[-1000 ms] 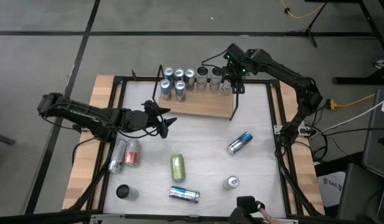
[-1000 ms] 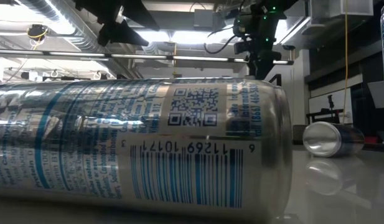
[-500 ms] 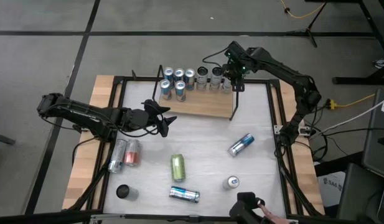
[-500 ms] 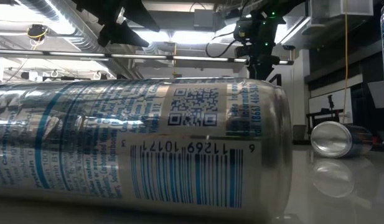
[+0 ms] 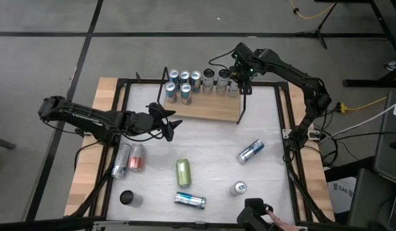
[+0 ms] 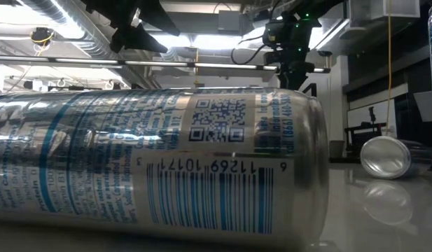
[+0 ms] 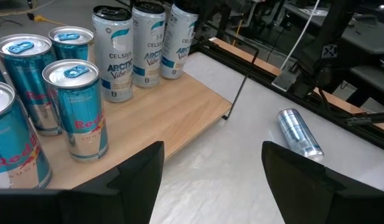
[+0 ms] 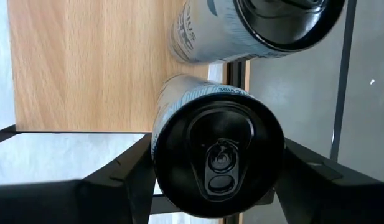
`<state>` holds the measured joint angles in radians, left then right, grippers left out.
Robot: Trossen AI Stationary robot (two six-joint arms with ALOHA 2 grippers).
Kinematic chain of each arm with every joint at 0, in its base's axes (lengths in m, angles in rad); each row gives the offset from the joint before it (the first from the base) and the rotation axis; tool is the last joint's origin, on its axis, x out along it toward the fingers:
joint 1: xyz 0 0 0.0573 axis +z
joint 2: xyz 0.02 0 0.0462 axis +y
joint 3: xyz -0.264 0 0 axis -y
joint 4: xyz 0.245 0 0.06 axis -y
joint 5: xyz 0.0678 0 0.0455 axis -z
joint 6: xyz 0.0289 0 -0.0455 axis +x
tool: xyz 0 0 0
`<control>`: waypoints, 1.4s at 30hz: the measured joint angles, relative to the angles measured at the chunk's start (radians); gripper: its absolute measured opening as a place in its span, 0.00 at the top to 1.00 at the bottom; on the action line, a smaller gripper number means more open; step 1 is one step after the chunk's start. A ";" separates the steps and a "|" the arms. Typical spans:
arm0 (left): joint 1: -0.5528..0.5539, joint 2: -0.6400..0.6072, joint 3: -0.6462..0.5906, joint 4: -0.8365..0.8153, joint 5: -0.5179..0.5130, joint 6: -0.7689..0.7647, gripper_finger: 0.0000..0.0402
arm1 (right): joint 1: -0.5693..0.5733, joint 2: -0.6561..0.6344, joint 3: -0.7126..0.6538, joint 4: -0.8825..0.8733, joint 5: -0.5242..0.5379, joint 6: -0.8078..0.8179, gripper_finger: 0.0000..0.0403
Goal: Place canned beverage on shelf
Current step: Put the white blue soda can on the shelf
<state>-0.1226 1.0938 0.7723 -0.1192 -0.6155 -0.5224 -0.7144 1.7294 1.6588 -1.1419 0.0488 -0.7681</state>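
The shelf (image 5: 207,108) is a light wooden board with black wire end frames, at the table's far middle. Several cans stand on it in two rows. My right gripper (image 5: 240,79) hangs over the shelf's far right corner, part open around a pale can with a black top (image 8: 218,158). My left gripper (image 5: 173,126) is open and empty, level above the table by the shelf's near left corner; its wrist view shows the board (image 7: 170,118) and the standing cans (image 7: 76,109) ahead. My right gripper has the black-topped can between its two fingers (image 8: 132,177), one on each side of the can's wall (image 8: 162,134) below the rim. The fingers come from above, pointing down. The can stands upright over the board's far right corner; its foot is hidden by the can itself.
A blue and silver can (image 5: 251,151) lies on the table's right part. A green can (image 5: 183,172), a silver can (image 5: 190,201), an upright can (image 5: 239,188), two cans at the left (image 5: 129,159) and a dark can (image 5: 126,197) stand or lie nearer. One lying can (image 6: 166,161) fills the low view.
The blue and silver can lying on the table's right part has rolled a little toward the near right edge and turned its end more toward the low camera. Both grippers have stayed about where they were.
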 joint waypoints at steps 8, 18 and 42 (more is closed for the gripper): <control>0.000 0.000 0.000 0.000 0.000 0.000 0.34 | 0.000 0.000 0.000 0.000 0.000 0.000 0.39; 0.000 0.000 0.000 0.000 0.000 0.000 0.34 | 0.000 0.000 0.000 0.005 0.000 0.000 0.26; 0.000 -0.019 0.000 0.000 0.041 -0.159 0.34 | 0.002 -0.007 0.002 0.036 0.107 0.002 0.20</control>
<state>-0.1230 1.0751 0.7723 -0.1188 -0.5742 -0.6813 -0.7128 1.7223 1.6604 -1.1060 0.1560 -0.7666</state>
